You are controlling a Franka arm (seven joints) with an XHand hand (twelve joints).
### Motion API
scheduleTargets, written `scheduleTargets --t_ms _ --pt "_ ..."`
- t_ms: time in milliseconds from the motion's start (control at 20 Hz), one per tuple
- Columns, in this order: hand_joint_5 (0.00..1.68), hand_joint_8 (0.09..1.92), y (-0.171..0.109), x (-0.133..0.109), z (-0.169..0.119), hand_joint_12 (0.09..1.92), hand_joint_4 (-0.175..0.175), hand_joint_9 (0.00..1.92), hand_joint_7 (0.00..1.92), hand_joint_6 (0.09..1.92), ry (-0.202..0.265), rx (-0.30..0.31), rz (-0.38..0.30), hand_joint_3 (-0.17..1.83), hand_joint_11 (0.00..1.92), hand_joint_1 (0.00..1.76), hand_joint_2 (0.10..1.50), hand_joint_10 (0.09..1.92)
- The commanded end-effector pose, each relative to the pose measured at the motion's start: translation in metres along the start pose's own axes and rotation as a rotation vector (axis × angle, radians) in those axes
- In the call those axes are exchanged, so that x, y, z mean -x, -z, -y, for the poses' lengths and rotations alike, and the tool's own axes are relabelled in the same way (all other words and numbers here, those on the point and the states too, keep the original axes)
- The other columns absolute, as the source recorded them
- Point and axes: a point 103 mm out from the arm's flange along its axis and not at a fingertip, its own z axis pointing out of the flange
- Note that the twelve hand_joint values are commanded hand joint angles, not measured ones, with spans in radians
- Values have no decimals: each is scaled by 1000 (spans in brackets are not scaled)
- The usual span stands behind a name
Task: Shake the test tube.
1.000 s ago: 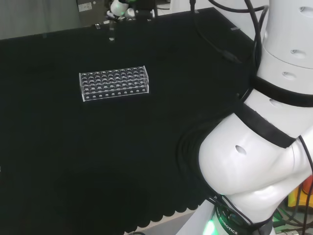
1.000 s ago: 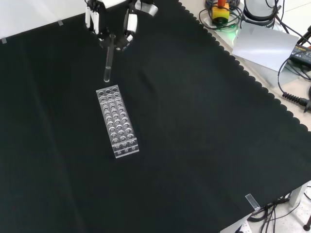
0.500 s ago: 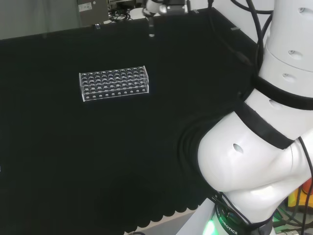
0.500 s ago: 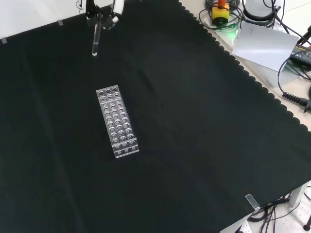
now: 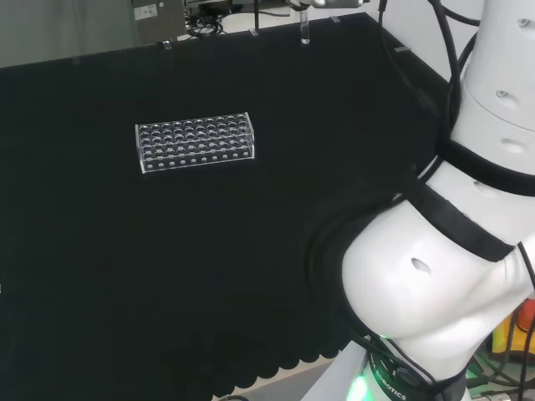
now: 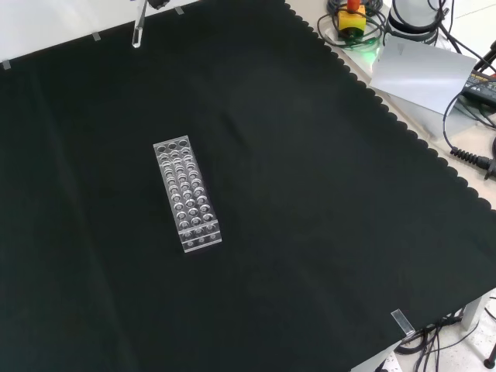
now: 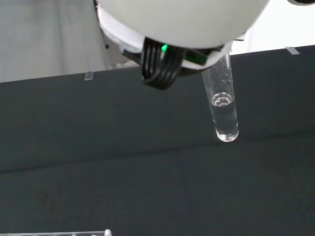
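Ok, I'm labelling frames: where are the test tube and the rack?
test tube point(image 7: 224, 115), wrist view, lower glass holding clear liquid.
rack point(image 5: 196, 143), head view, middle of its top plate.

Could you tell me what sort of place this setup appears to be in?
Probably a robotics lab set up for chemistry-style bench work: a black cloth covers the bench, a clear test tube rack stands on it, and a test tube with a little clear liquid hangs above.

clear tube rack point(image 5: 196, 144) | mid black cloth point(image 6: 310, 232) | holes empty
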Motion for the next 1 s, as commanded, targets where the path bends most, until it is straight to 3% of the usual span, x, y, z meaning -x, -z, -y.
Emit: scheduleTargets --t_ms 50,550,1000 --pt "1382 497 -24 -56 6 1005 -175 1572 1439 500 97 -54 -23 814 1135 1334 523 627" --pt "1383 496 -42 -183 26 1006 -175 1571 1440 499 314 -102 -129 815 1134 1334 522 628" --pt "1383 495 -43 -244 49 1006 -175 1572 1440 498 458 -126 -184 816 1133 1334 522 630"
